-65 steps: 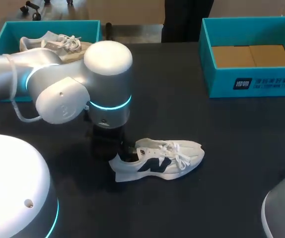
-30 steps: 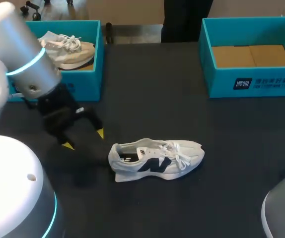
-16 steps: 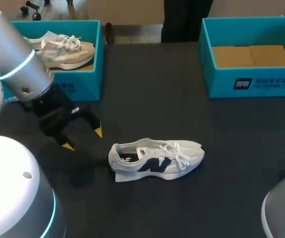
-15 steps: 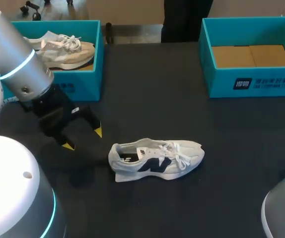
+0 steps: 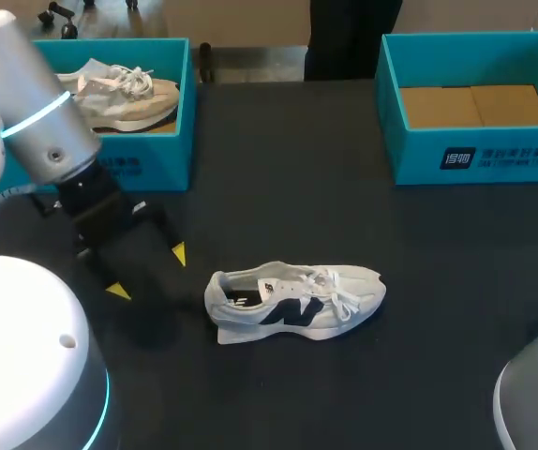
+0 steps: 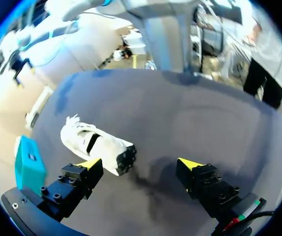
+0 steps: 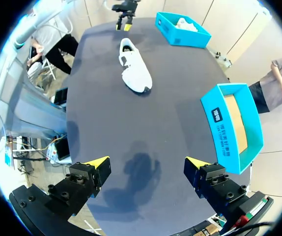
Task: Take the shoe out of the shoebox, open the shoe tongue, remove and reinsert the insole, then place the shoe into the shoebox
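Note:
A white shoe [image 5: 294, 299] with a dark side mark lies on its sole in the middle of the dark table, toe toward the right, laces loose. It also shows ahead of the left fingers as the shoe [image 6: 97, 145] and far ahead as the shoe [image 7: 133, 67]. My left gripper [image 5: 147, 273] hangs open just left of the shoe's heel, holding nothing; it appears as the left gripper [image 6: 140, 163] and, far off, the left gripper [image 7: 123, 17]. My right gripper [image 7: 150, 161] is open and high above the table's near side. The empty teal shoebox [image 5: 470, 98] stands at the back right.
A second teal box [image 5: 110, 103] at the back left holds a beige shoe [image 5: 114, 92]; it shows again as the box [image 7: 181, 28]. The empty shoebox [image 7: 233, 125] lies beside the right gripper's view. Bare dark tabletop [image 5: 316, 197] surrounds the white shoe.
The left gripper has come away from the shoe's heel opening, moved left, and risen. The shoe has not moved.

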`<state>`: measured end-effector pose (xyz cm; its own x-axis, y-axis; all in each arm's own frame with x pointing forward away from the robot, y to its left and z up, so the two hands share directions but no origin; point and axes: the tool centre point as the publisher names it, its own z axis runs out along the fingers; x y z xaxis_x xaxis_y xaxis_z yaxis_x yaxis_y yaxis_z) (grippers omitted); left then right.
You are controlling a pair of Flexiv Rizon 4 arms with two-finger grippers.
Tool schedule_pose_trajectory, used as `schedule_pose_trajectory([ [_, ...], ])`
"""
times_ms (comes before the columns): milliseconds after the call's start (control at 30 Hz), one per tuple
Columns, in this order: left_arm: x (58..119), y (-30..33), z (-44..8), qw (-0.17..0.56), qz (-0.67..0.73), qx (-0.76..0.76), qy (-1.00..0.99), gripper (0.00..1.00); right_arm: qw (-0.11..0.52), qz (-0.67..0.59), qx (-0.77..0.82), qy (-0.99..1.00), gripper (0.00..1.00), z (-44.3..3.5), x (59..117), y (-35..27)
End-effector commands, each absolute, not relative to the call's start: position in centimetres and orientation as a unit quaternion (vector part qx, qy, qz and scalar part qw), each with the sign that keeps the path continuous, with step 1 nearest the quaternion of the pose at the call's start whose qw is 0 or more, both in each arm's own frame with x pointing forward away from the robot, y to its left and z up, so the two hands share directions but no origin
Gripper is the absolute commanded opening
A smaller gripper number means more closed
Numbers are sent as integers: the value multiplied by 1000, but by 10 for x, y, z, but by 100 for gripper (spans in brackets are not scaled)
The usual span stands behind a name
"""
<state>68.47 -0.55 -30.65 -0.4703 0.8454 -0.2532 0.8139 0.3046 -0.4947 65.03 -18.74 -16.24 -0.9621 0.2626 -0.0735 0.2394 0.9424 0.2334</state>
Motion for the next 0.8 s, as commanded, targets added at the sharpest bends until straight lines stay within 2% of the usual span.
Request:
schedule_pose_trajectory([
  [33,694,-9,-312,65,322,-428,-842,100,50,110,128,984,100,-163,652,-187],
  [800,698,-4,-351,87,393,-145,-904,100,50,110,128,984,100,-163,652,-187],
])
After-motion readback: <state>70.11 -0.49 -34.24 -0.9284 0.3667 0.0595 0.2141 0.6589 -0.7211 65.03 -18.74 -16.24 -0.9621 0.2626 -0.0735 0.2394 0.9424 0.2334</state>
